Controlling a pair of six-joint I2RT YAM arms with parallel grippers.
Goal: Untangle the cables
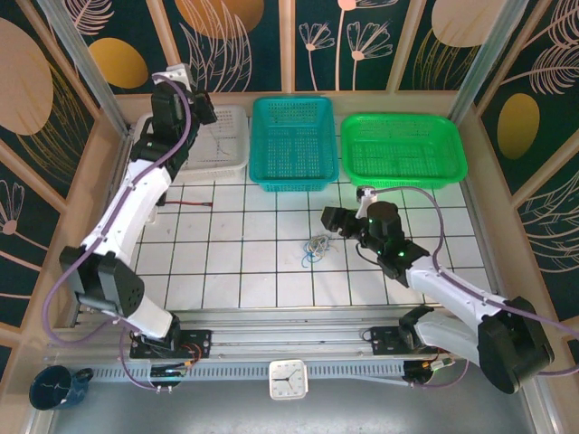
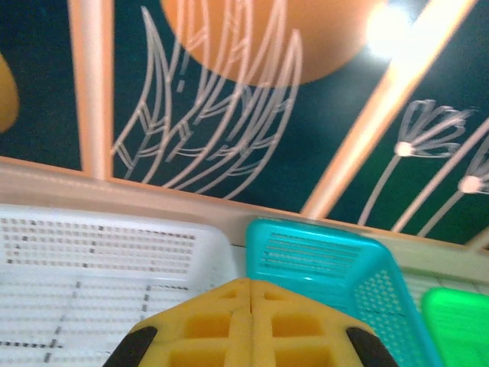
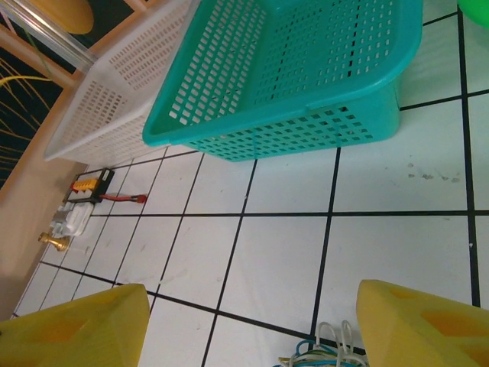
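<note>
Near the middle of the tiled bench, the cables are seen as 1 small knot, whitish-grey and blue. The right claw is found spread wide, just at 1 o'clock of them. At 11 o'clock, above the white basket, the left claw is pressed together.

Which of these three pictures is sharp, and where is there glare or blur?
Top view: evenly lit and sharp, the cables small but clear. Left wrist view: soft all over, with a glare spot at the upper right; the shut left hand is close and hazy. Right wrist view: tiles and the teal basket are sharp, the open right hand softer at its edges.
</note>
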